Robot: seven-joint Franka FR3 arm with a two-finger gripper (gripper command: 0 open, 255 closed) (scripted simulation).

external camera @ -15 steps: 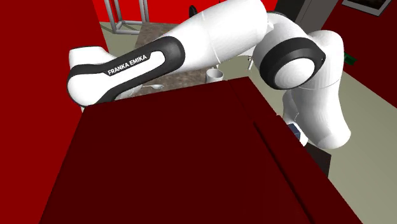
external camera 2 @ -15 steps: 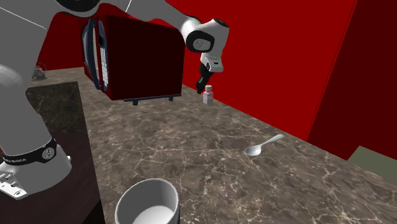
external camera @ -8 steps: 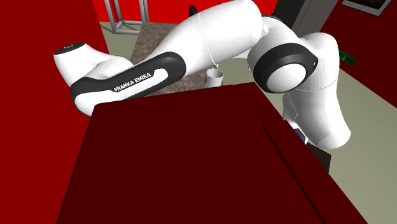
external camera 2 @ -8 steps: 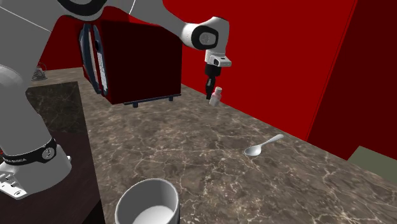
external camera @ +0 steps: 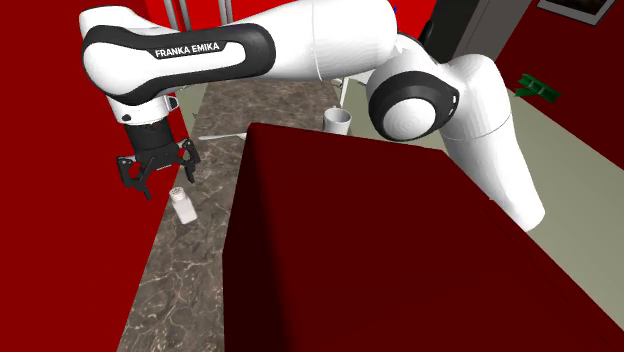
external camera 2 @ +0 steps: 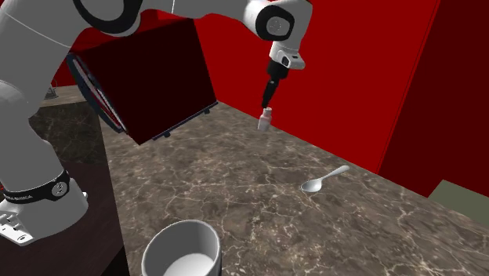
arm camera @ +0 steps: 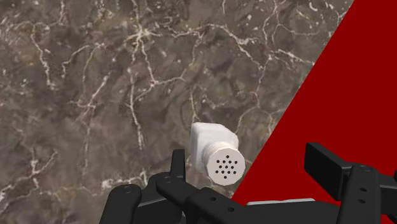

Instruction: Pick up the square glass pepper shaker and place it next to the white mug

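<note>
The jaws are standing wide apart, clasping nothing, just above the white pepper shaker (arm camera: 217,154) and marbled surface (arm camera: 95,76).

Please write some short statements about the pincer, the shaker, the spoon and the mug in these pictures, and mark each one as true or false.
1. The fingers of the pincer stand apart. True.
2. The pincer clasps the white pepper shaker. False: the shaker sits between the open fingers and is not clasped.
3. A spoon lies on the marbled counter. True.
4. The mug is dark red. False: it is white.
5. The shaker's round cap has small holes. True.
</note>
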